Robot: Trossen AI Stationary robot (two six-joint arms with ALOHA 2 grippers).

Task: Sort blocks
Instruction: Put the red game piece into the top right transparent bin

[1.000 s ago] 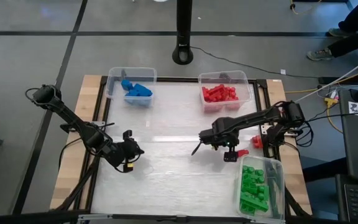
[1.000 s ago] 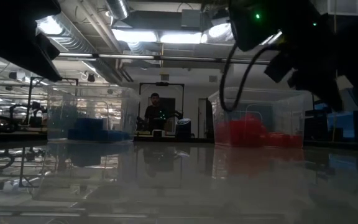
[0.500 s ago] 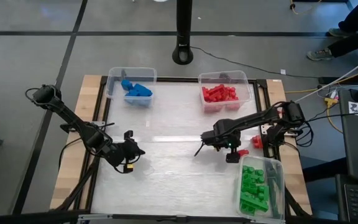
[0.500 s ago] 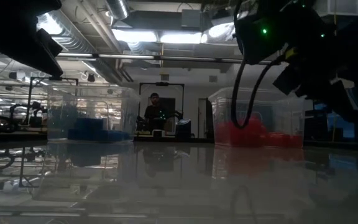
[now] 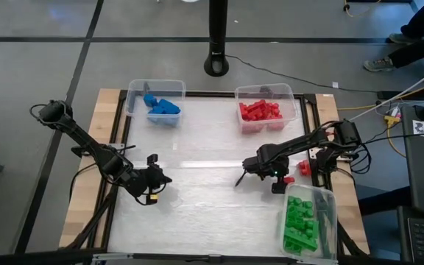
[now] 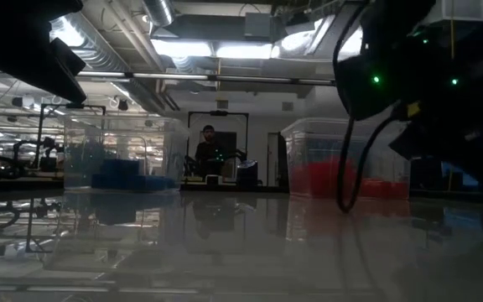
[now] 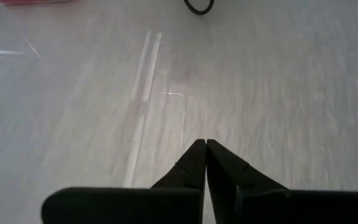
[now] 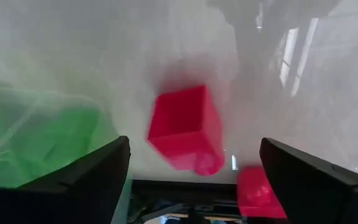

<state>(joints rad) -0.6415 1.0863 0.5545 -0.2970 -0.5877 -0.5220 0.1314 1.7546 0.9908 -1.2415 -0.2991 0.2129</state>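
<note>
Now right gripper (image 5: 277, 184) hangs low over the glossy white surface (image 5: 197, 199), jaws wide w/ nothing held, a boxy red block (image 8: 185, 127) between them, just behind the clear green-block bin (image 5: 306, 221) at near right. Left gripper (image 7: 205, 146) waits near left, jaws pinched shut, empty. Far bins: blue blocks (image 5: 162, 107) left, red blocks (image 5: 260, 110) right.

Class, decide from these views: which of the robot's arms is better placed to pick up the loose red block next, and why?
Right. The right gripper is open just beside the red block, which shows between its fingers; the left gripper is shut, far across the table.
</note>
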